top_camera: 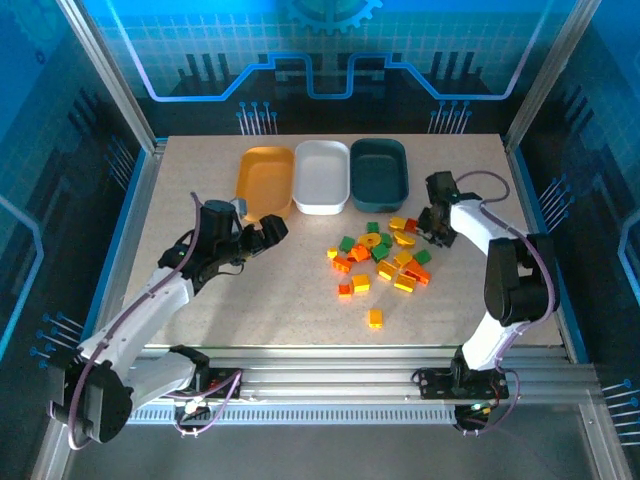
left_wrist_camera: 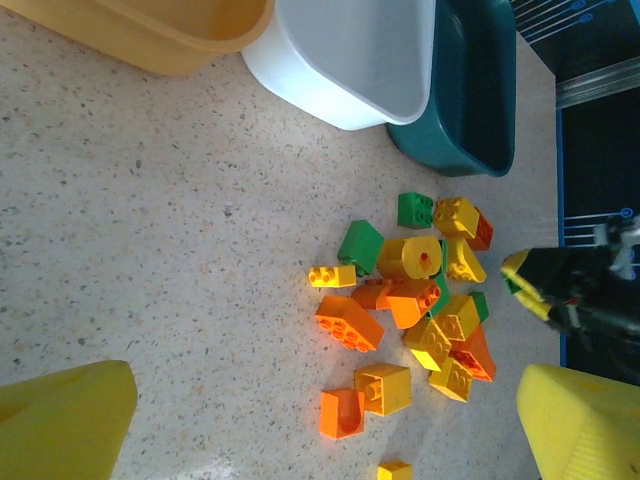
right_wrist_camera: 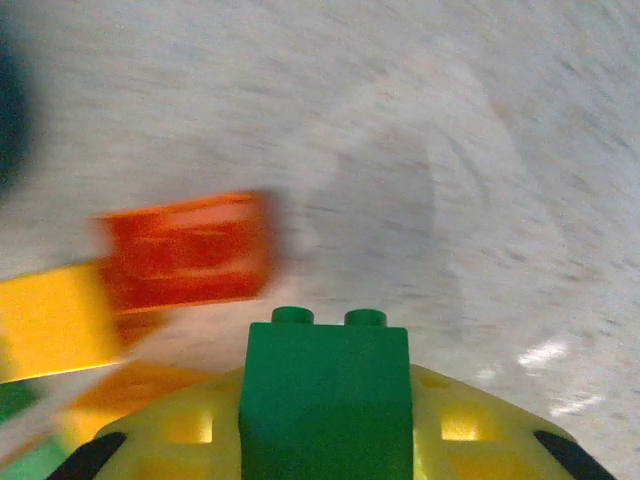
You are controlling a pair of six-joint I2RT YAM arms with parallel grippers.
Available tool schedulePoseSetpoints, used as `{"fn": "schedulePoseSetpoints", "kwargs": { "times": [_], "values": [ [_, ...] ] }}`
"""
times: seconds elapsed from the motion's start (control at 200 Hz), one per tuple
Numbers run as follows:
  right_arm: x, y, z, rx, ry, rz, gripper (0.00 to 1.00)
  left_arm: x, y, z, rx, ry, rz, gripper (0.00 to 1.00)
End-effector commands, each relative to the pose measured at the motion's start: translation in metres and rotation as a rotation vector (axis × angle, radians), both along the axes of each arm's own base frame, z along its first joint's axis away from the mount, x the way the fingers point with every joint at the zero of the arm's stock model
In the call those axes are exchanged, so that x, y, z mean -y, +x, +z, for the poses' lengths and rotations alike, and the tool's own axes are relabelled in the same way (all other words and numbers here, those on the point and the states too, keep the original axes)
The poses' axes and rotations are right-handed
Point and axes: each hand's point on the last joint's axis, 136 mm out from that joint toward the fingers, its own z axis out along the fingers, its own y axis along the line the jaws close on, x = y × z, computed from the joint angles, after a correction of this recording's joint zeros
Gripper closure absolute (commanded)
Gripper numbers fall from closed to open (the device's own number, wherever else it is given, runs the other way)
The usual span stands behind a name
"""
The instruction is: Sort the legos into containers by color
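The right hand (top_camera: 437,232) is clamping a green lego (right_wrist_camera: 325,400) between its yellow fingers (right_wrist_camera: 440,455) at the right edge of the lego pile (top_camera: 385,260). The pile is lying on the counter (top_camera: 250,300) just in front of the trays. (The wrist view is blurring, so an orange-red brick (right_wrist_camera: 190,250) near the green one is showing only roughly.) The left hand (top_camera: 262,232) is hovering left of the pile with its jaws spread wide, grasping nothing. The orange-yellow tray (top_camera: 245,185), white tray (top_camera: 322,175) and dark teal tray (top_camera: 380,172) are sitting side by side, close together, along the far part of the counter.
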Motion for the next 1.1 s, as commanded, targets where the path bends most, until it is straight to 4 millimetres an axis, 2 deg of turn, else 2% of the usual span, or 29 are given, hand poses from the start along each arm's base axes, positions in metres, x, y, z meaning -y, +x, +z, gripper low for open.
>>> {"fn": "schedulePoseSetpoints", "kwargs": {
  "times": [0.0, 0.05, 0.155, 0.3, 0.34, 0.405, 0.505, 0.575, 0.665, 0.725, 0.815, 0.95, 1.096],
  "values": [
    [-0.043, 0.047, 0.054, 0.179, -0.037, 0.193, 0.76, 0.013, -0.002, -0.033, -0.073, -0.03, -0.059, 0.01],
    [-0.058, 0.063, 0.057, 0.194, -0.047, 0.245, 0.76, 0.021, -0.002, -0.041, -0.096, -0.063, -0.076, 0.01],
    [-0.077, 0.093, 0.041, 0.145, -0.056, 0.288, 0.76, 0.035, -0.003, -0.049, -0.131, -0.086, -0.115, 0.01],
    [-0.088, 0.124, 0.04, 0.141, -0.059, 0.308, 0.72, 0.048, -0.01, -0.051, -0.157, -0.05, -0.182, 0.01],
    [-0.089, 0.131, 0.045, 0.15, -0.06, 0.312, 0.68, 0.054, -0.012, -0.05, -0.144, -0.044, -0.215, 0.01],
    [-0.091, 0.139, 0.054, 0.158, -0.047, 0.328, 0.52, 0.067, -0.016, -0.049, -0.129, -0.01, -0.286, 0.01],
    [-0.092, 0.138, 0.079, 0.204, -0.038, 0.353, 0.39, 0.083, -0.014, -0.049, -0.103, 0.13, -0.382, 0.01],
    [-0.09, 0.128, 0.1, 0.249, -0.033, 0.361, 0.36, 0.097, -0.011, -0.05, -0.092, 0.214, -0.449, 0.01],
    [-0.085, 0.105, 0.121, 0.299, -0.028, 0.362, 0.35, 0.118, -0.004, -0.048, -0.05, 0.307, -0.529, 0.02],
    [-0.078, 0.084, 0.123, 0.316, -0.018, 0.355, 0.34, 0.133, 0.002, -0.048, -0.014, 0.383, -0.589, 0.06],
    [-0.065, 0.05, 0.111, 0.302, 0.011, 0.338, 0.33, 0.158, 0.007, -0.051, 0.038, 0.476, -0.701, 0.1],
    [-0.044, 0.0, 0.081, 0.231, 0.07, 0.304, 0.33, 0.192, 0.012, -0.064, 0.1, 0.581, -0.846, 0.13],
    [-0.025, -0.039, 0.067, 0.201, 0.089, 0.276, 0.32, 0.199, 0.026, -0.085, 0.08, 0.666, -0.888, 0.13]
  ]
}}
